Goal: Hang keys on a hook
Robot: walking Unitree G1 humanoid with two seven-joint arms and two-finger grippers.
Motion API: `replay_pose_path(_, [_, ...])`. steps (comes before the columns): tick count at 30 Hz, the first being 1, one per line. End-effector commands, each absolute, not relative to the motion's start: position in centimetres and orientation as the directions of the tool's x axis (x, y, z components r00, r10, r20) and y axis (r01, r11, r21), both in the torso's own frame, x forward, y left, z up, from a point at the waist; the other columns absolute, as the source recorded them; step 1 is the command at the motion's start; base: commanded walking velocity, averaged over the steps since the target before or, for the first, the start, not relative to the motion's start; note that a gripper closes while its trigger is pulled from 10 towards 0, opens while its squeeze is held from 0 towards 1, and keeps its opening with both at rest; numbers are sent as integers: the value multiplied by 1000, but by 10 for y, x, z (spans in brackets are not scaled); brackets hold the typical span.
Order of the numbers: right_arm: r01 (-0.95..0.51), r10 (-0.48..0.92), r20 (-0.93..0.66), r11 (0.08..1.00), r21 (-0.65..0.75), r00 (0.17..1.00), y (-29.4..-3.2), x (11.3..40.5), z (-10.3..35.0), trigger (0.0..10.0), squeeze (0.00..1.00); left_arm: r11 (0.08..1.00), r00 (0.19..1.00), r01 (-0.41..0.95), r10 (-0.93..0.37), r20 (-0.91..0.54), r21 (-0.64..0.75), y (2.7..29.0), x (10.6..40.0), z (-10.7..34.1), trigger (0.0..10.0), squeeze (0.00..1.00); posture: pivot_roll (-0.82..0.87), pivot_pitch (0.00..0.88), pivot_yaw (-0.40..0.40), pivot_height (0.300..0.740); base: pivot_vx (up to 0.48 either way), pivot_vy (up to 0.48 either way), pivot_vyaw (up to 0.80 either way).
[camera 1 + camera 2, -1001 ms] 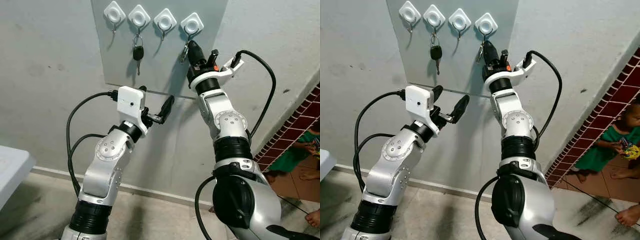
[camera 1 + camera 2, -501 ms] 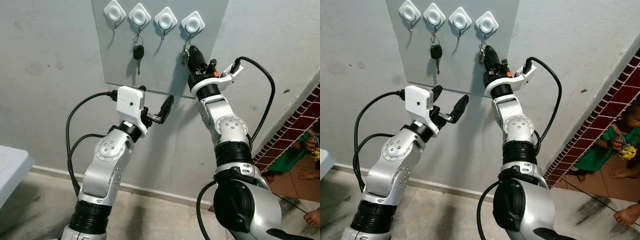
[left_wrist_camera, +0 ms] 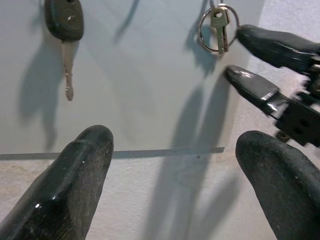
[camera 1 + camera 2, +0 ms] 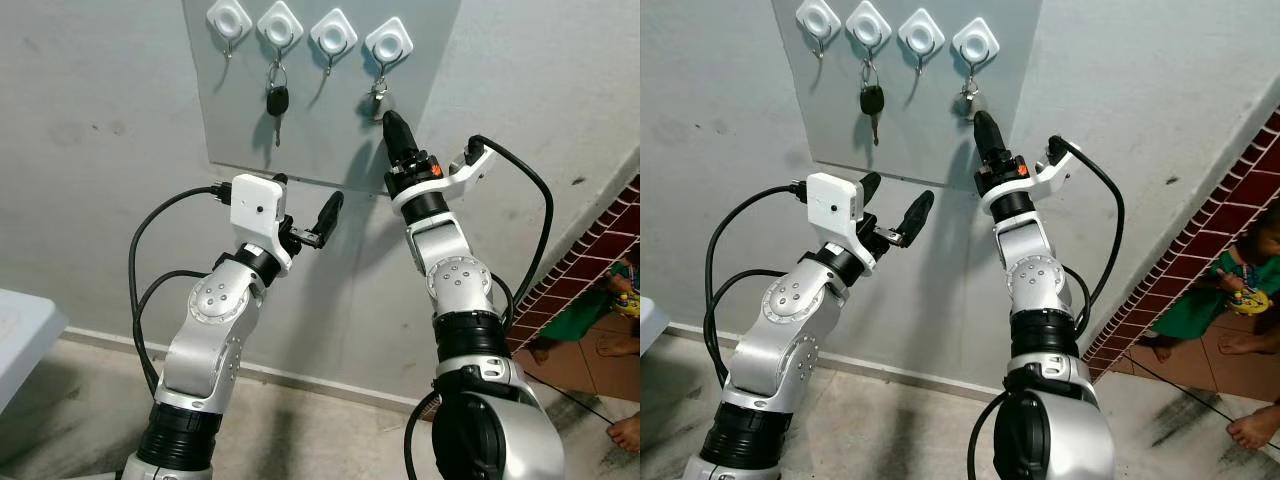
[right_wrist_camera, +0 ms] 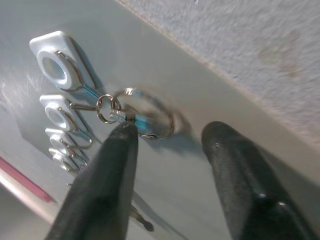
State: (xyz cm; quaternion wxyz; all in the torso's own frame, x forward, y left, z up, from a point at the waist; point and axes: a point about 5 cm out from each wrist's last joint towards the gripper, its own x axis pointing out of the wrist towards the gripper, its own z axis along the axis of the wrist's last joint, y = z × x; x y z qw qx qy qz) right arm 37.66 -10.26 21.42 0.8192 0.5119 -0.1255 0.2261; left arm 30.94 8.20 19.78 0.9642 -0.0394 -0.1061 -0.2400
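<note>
Silver arms: two raised toward the wall, the left bent low and nearer, the right stretched up and farther.
Left pincer [image 4: 322,218]: fingers spread wide, holding nothing, poised below the grey panel [image 4: 330,140] and apart from it.
Right pincer [image 4: 389,127]: fingers parted to a moderate gap, empty, tips just below the key ring; in the right wrist view one finger [image 5: 107,170] appears to lie at the key's edge, though contact cannot be confirmed.
Key ring with small key [image 3: 218,27]: hanging on the far-right hook [image 4: 385,45], free of any grip.
Car key [image 4: 276,104]: black-headed, on the second hook from the left [image 4: 279,25], well left of the right pincer.
Other hooks: far-left hook [image 4: 228,20] and third hook [image 4: 332,33], both bare.
Step in hand: judged to be the release and retreat, the hanging itself looking done.
Doing it well: draw the right pincer straight back and down from the panel, fingers kept parted, so neither tip snags the ring and lifts it off.
Risk: a sideways sweep could knock the ring loose.
Background: a person by the brick wall at far right, clear of the arms.
</note>
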Motion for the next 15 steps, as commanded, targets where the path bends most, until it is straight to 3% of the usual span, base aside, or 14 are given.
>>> replay_pose_path(1, [-507,243,445,406,761,862,-99,371,210,10000,1000,889,867,459,-444,227,-15,83,308,198,10000,0,34,34,-66,732,0,0,0])
replay_pose_path(7, [-518,299,424,544,660,855,-101,355,192,10000,1000,911,901,406,-386,198,-72,92,310,185,10000,0,36,30,-64,732,0,0,0])
replay_pose_path(15, [-479,321,359,657,582,876,-109,338,167,10000,1000,936,945,313,-288,158,-163,109,313,166,10000,0,33,16,-54,732,0,0,0])
